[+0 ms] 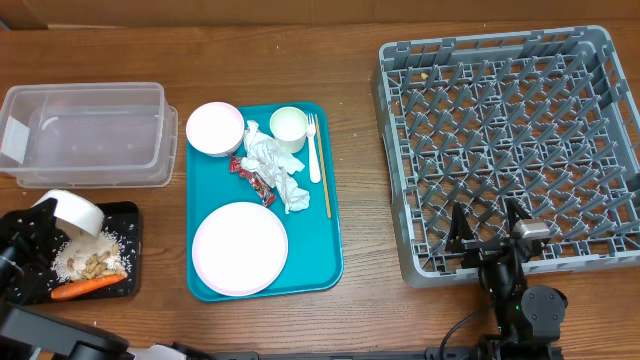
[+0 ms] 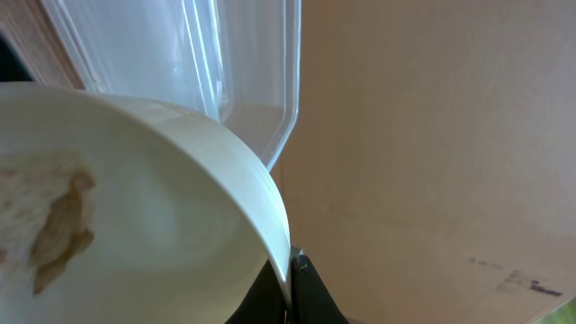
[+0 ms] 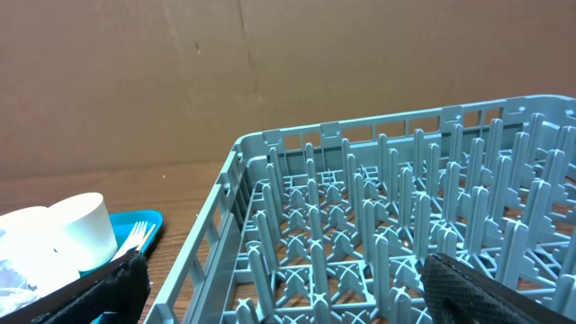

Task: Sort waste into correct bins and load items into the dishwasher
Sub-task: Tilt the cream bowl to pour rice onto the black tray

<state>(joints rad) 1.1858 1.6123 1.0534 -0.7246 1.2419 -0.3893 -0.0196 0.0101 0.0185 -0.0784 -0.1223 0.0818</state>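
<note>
My left gripper [image 1: 38,228] is shut on the rim of a white bowl [image 1: 76,212], held tilted over the black tray [image 1: 128,215], where beige scraps [image 1: 88,262] and a carrot stick [image 1: 88,287] lie. In the left wrist view the jaws [image 2: 290,281] pinch the bowl [image 2: 135,225], which has brown residue inside. The clear tub [image 1: 90,135] sits behind. On the teal tray [image 1: 330,255] are a white bowl [image 1: 215,128], cup [image 1: 289,127], fork [image 1: 314,150], napkins [image 1: 275,170], red wrapper [image 1: 250,178] and pink plate [image 1: 240,248]. My right gripper [image 1: 490,228] is open and empty over the front edge of the grey rack [image 1: 510,150].
A thin wooden stick [image 1: 326,185] lies beside the fork on the teal tray. The right wrist view shows the open gripper [image 3: 288,297] over the rack's pegs [image 3: 378,207], with the cup [image 3: 81,229] to the left. A cardboard wall stands behind the table.
</note>
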